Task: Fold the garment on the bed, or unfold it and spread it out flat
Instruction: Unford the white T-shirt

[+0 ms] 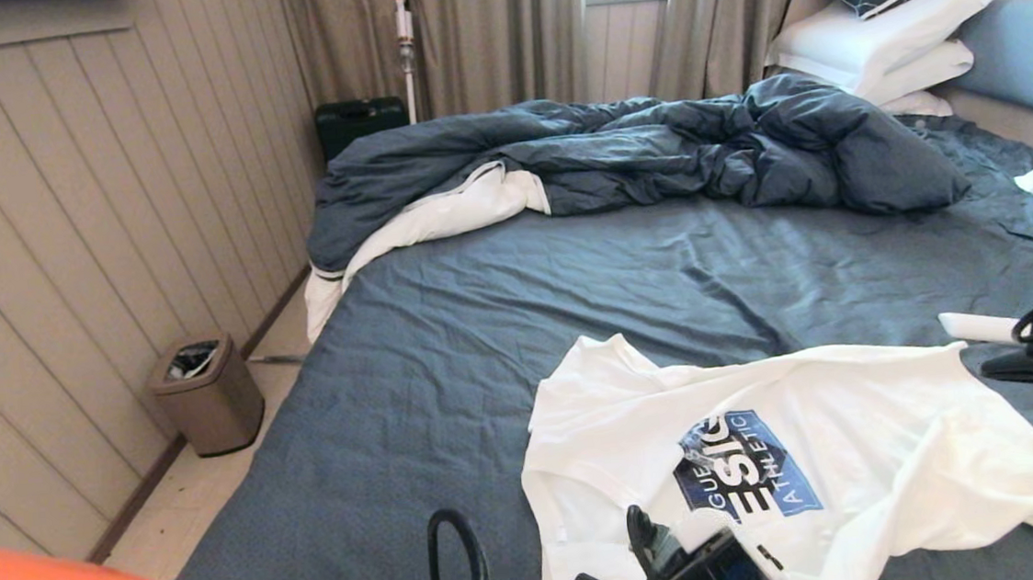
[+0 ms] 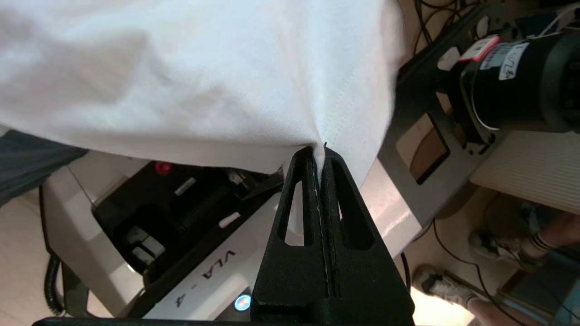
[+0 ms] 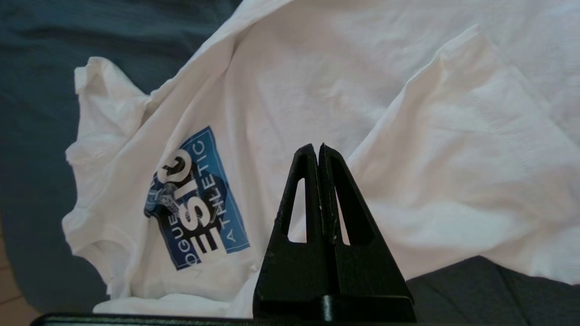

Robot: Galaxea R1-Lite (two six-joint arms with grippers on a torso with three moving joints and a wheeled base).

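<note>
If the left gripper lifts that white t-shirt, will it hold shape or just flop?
Probably flop: the white t-shirt lies creased and folded on the bed. It drapes limply from the left gripper pinching its edge. It looks thin, so likely light.

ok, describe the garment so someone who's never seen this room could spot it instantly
Start at the wide bed with the dark blue-grey sheet, then look to its near edge, closest to the robot. The white T-shirt lies rumpled there, its hem pinched in the left end effector. Unlike the white pillows stacked at the headboard, it carries a blue chest print reading ATHLETIC.
</note>
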